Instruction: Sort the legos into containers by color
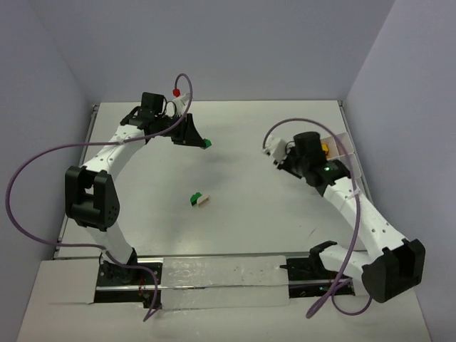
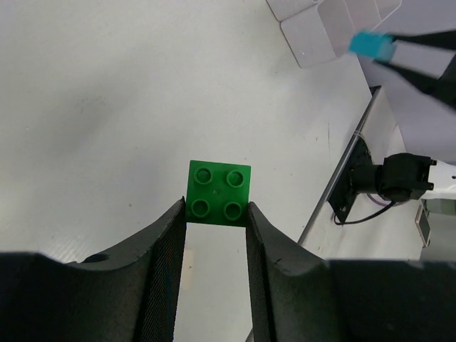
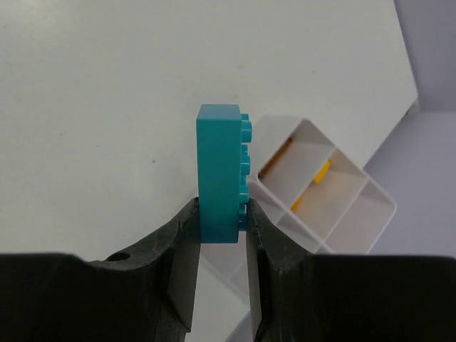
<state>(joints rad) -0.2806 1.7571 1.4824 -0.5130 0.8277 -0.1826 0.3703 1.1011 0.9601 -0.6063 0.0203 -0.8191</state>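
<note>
On the far side of the table, at about eleven o'clock in the overhead view, the left gripper (image 1: 200, 140) is clamped on a green brick (image 1: 206, 144). Near the table's middle a second green brick (image 1: 194, 200) and a white brick (image 1: 205, 199) lie touching. The white tray (image 1: 345, 144) sits at the right edge, around two o'clock, with a yellow piece (image 1: 325, 149) inside. The right arm (image 1: 313, 160) is just beside it, its fingertips hidden from above.

From the left wrist, two black fingers (image 2: 165, 242) pinch the near edge of the green brick, whose four studs face the camera. At one o'clock a teal brick (image 2: 372, 45) sits in the tips of the right gripper (image 2: 388, 48), near the tray's corner.

From the right wrist, the jaws grasp the teal brick standing on end, studs pointing to three o'clock. The tray lies at four o'clock from it, with yellow pieces showing in one compartment.
</note>
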